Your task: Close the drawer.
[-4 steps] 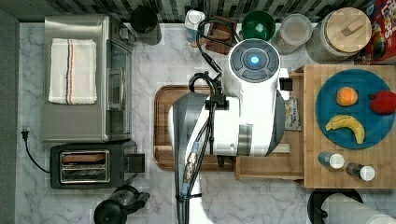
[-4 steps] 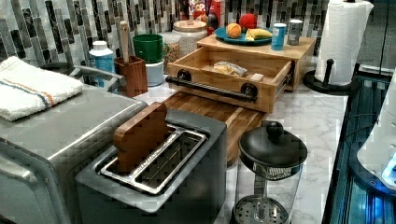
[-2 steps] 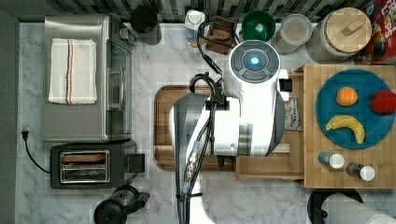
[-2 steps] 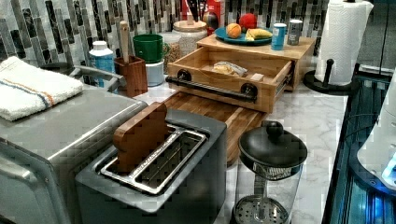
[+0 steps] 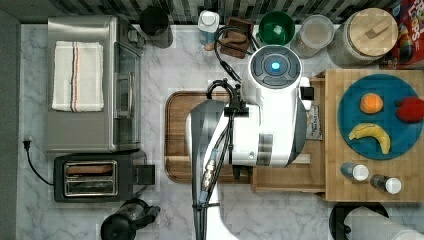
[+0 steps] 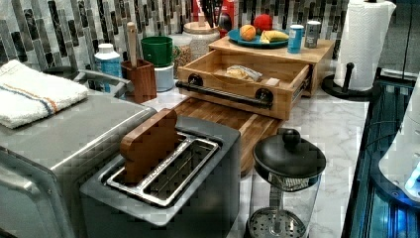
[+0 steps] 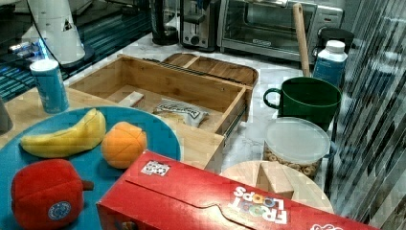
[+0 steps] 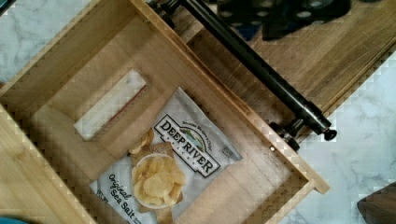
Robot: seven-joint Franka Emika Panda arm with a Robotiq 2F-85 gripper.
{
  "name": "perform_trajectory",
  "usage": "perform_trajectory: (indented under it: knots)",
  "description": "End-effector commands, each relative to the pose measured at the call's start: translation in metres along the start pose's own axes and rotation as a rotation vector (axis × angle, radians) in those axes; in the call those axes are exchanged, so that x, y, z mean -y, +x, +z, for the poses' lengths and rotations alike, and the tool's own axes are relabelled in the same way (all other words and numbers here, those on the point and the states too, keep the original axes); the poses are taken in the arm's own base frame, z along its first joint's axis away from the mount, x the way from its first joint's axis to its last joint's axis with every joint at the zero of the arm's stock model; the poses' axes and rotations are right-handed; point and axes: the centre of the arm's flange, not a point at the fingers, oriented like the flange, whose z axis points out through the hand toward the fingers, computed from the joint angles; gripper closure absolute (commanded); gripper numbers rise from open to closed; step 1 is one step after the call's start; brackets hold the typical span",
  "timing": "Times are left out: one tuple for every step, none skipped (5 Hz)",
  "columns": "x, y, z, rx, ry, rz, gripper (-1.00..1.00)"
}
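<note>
The drawer (image 6: 242,82) stood pulled well out from under the bamboo top board (image 5: 372,172) that carried the blue plate (image 5: 350,107) of fruit. In the left view its front panel overhung the darker wooden tray (image 6: 233,119) on the marble counter (image 6: 337,124). The black bar handle (image 6: 223,92) ran along almost the whole front, held off the wood by two round mounts near its ends.

Inside lay a bag of Deep River chips (image 8: 170,163) and a small pale flat block (image 8: 109,105), both loose on the drawer floor.

The white arm (image 5: 270,120) hung over the open drawer in the top view. Dark parts at the edge of the wrist view may have belonged to the gripper, beyond the handle and over the tray. Whether they were its fingers, and whether those were spread or pressed together, could not be told.

The drawer looked light and stiff: thin bamboo walls, rigid corners, nothing to flex. Its load was slight and would probably slide a little without harm. A metal runner seemed to show along one side in the right view, so it should travel straight if pushed squarely. The sensible contact was the flat front panel or the bar near its middle; an off-centre push risked twisting the box and jamming it.
</note>
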Motion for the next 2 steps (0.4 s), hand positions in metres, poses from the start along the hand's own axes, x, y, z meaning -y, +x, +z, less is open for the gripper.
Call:
perform_trajectory:
  knots:
    - [0.054, -0.057, -0.010, 0.033, 0.120, -0.263, -1.00]
    - [0.073, -0.077, -0.002, 0.030, 0.103, -0.366, -1.00]
